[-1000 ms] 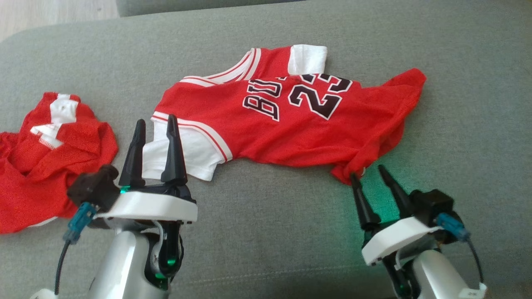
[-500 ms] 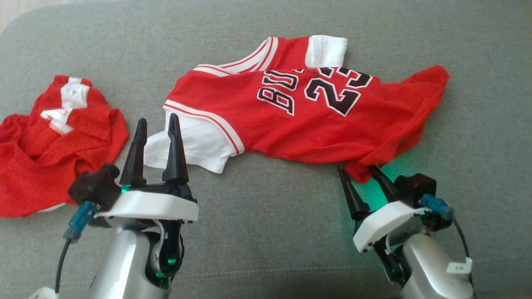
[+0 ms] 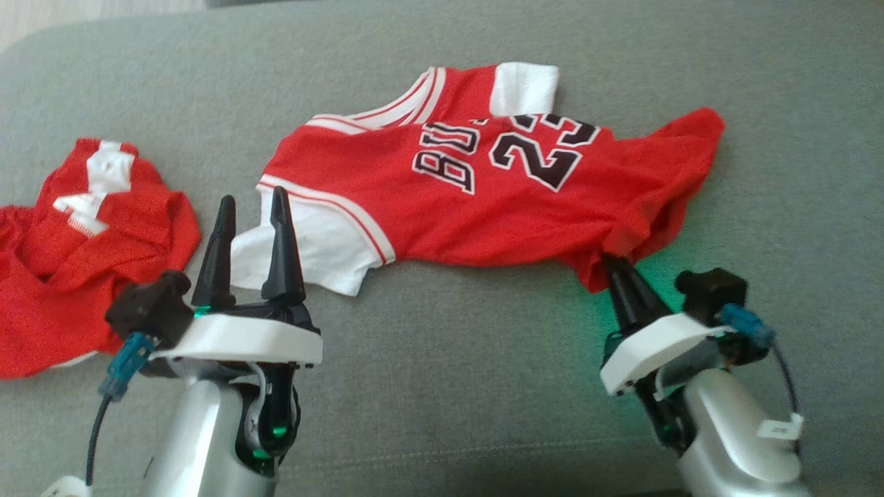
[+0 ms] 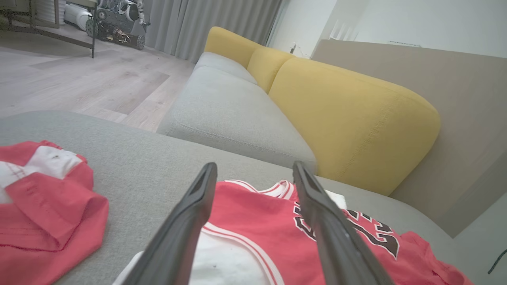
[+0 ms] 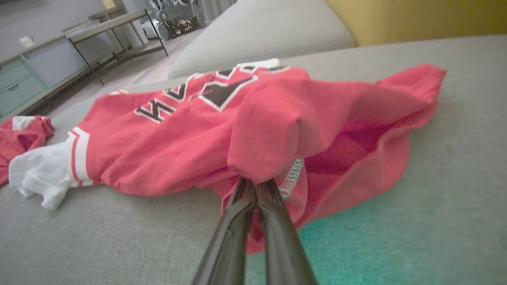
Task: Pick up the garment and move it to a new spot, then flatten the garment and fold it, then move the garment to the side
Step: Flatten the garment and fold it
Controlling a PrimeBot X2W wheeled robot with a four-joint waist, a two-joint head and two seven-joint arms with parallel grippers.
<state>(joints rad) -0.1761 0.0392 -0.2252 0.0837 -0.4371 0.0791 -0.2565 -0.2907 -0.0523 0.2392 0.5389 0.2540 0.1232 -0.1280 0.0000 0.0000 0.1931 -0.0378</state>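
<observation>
The red number-23 jersey (image 3: 483, 200) lies spread on the grey sofa cushion (image 3: 449, 386). My right pincer (image 3: 617, 269) pinches its near hem corner; my left pincer (image 3: 253, 198) hovers spread over its white sleeve (image 3: 311, 248), near another red garment (image 3: 83, 276).

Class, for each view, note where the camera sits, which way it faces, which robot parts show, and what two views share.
Head view: on the head, facing down at the jersey; left gripper and right gripper show.
Left wrist view: on that wrist, along its open fingers, toward the yellow cushion.
Right wrist view: on that wrist, along its fingers, shut on the jersey.
Shared: the jersey.
</observation>
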